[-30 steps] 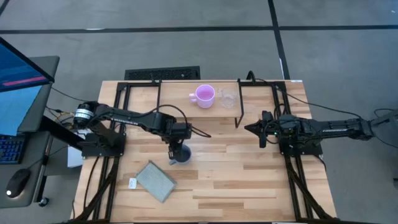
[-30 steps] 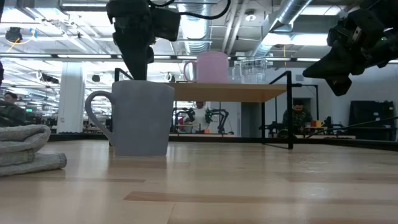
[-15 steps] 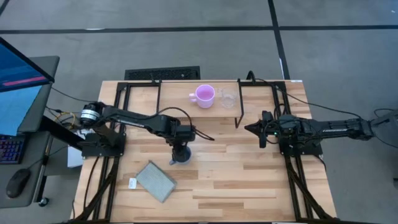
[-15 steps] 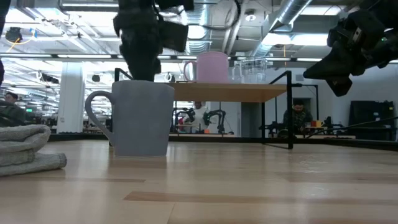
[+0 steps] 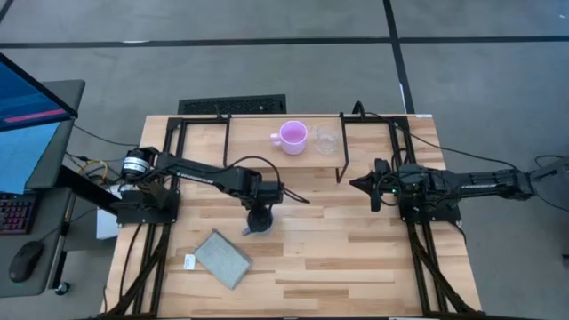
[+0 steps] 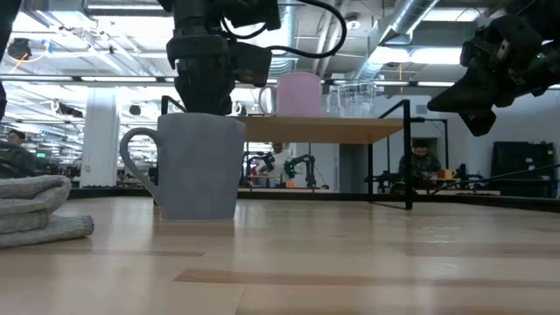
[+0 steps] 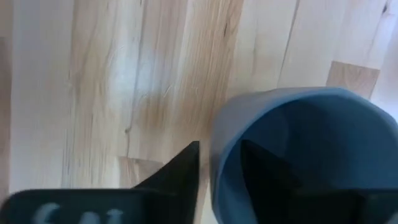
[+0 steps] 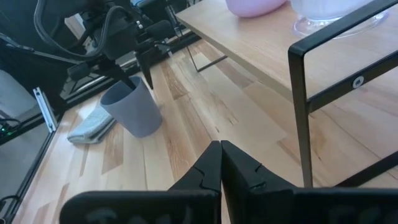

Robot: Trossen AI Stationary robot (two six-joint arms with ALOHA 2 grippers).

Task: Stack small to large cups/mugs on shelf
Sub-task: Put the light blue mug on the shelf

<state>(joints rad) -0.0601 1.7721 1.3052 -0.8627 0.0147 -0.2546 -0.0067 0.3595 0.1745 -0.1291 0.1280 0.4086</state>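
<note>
- We see a big wooden table (image 5: 356,258) with two dark robot arms working over it.
- At the back of the table stands the shelf (image 5: 258,147), a low light-wood board on a thin black frame.
- A flat grey pad (image 5: 222,259) lies on the table near the front left, well apart from the shelf.
- The grey-blue mug (image 6: 199,166) stands upright on the table in front of the shelf, between the shelf and the pad, with its handle sticking out to one side.
- The pink mug (image 5: 292,136) stands upright on the shelf board.
- The small clear glass cup (image 5: 325,141) stands on the shelf just beside the pink mug.
- The left gripper (image 7: 219,167) is right on top of the grey-blue mug. One finger is inside the mug and one is outside, so the mug wall sits between them. The gap is narrow, but we cannot tell if the fingers press the wall.
- The right gripper (image 8: 221,163) waits in the air at the right end of the shelf. Its two fingers are pressed together with nothing between them.
</note>
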